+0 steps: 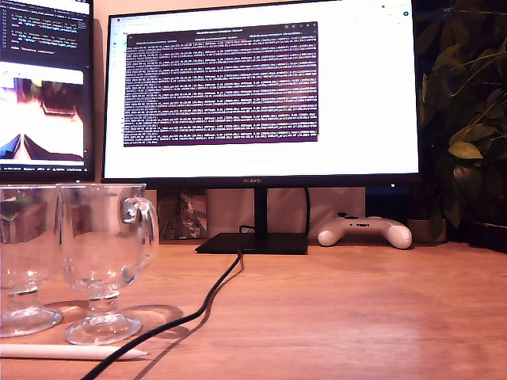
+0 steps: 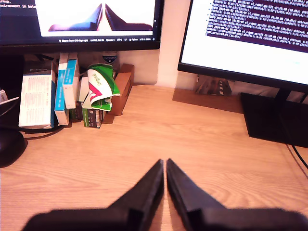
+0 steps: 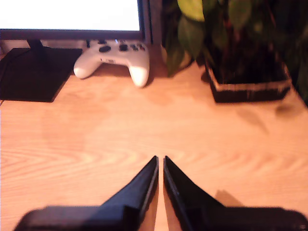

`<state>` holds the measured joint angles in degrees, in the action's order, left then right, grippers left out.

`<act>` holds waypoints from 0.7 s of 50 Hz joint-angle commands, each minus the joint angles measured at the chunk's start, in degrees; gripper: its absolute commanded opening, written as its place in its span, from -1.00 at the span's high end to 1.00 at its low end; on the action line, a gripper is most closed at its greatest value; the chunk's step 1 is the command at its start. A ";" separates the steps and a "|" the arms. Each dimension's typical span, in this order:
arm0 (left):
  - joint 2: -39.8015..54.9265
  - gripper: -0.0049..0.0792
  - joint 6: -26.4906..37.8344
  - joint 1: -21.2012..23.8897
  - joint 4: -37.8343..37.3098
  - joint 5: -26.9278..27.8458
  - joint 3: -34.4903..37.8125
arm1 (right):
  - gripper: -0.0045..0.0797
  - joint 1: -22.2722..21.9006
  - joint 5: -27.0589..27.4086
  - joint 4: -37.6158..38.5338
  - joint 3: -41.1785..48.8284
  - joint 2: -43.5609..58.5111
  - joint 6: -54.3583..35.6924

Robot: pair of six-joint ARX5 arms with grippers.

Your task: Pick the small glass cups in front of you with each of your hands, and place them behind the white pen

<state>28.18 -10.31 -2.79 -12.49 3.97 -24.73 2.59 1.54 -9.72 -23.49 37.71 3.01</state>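
Two small glass cups stand on the wooden desk at the exterior view's left: one whole [image 1: 104, 253] with its handle toward the view's right, the other [image 1: 24, 261] cut by the frame edge. The white pen [image 1: 63, 351] lies flat on the near side of them. Neither arm shows in the exterior view. My first gripper [image 2: 165, 162] is shut above bare desk with nothing between its fingers. Over bare wood, my second gripper [image 3: 160, 159] is also shut and holds nothing. Neither wrist view shows the cups or the pen.
A black cable [image 1: 214, 293] runs from the monitor stand [image 1: 252, 242] across the pen's tip. A white game controller [image 1: 366, 231] lies by a potted plant [image 3: 248, 84]. Boxes [image 2: 57, 91] and a dark round object [image 2: 9, 144] sit under a second monitor.
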 commanded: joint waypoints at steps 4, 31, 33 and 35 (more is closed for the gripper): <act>-1.42 0.93 0.20 -0.04 1.88 -0.44 5.27 | 0.91 0.07 0.00 2.29 2.80 -2.10 1.31; -19.28 0.93 1.81 -0.04 2.58 -3.43 19.17 | 0.91 2.51 6.51 10.19 15.82 -18.36 -3.19; -20.55 0.93 1.84 -0.04 1.73 -3.41 19.45 | 0.91 2.43 6.40 9.77 16.13 -19.69 -3.21; -21.64 0.93 1.86 -0.04 1.01 -3.43 19.65 | 0.91 2.16 6.19 8.87 16.31 -20.79 -3.74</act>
<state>7.60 -8.80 -2.79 -11.40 0.54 -6.31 5.28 7.97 -0.71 -8.51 17.67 -0.14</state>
